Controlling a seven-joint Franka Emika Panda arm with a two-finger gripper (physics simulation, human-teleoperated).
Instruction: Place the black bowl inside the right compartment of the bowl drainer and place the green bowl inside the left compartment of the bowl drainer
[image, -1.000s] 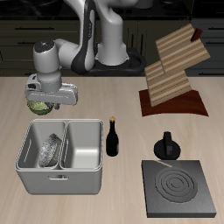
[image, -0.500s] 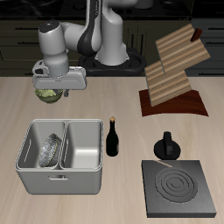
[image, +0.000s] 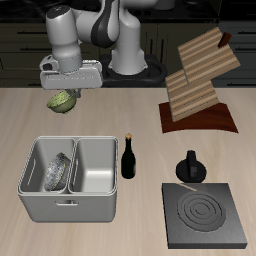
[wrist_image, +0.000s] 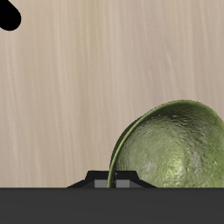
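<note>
The black bowl (image: 58, 171) already lay in one well of the bowl drainer (image: 70, 205), propped on edge against the middle wall, so that half looked done. The well next to it held nothing. The tool (image: 66, 88) was clenched on the rim of the green bowl (image: 63, 100), which hung in the air above the bench (image: 130, 115), farther back than the drainer. The bowl hung tilted, its hollow still facing mostly up. Carrying it over the free well and letting go remained.
</note>
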